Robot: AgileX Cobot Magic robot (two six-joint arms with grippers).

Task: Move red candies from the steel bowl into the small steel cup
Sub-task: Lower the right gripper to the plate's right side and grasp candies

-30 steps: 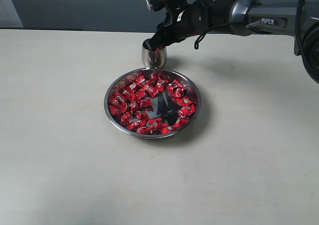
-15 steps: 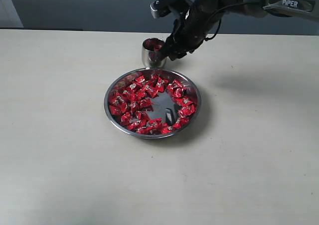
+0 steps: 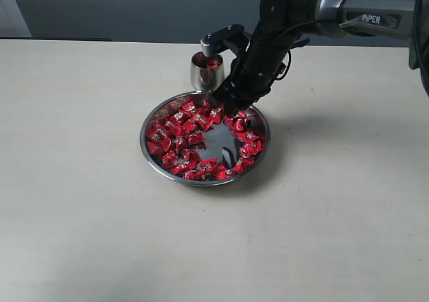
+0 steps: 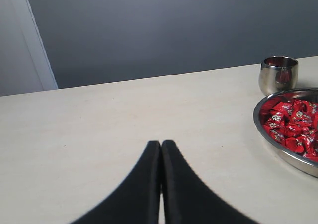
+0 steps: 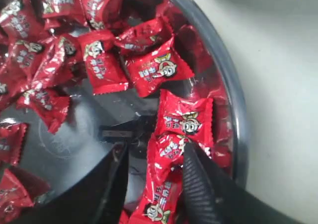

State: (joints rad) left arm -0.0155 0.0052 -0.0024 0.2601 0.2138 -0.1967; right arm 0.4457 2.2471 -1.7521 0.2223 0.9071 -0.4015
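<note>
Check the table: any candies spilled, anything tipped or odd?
Nothing stands out. The candies sit only in the bowl and the cup; none lie on the table. The cup stands upright beside the bowl.

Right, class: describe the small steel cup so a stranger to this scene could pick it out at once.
Find the wide steel bowl of red candies on the pale table. Just behind its far rim stands the small steel cup. Unlike the shallow bowl, it is narrow, round-bodied and upright, with red showing inside.
</note>
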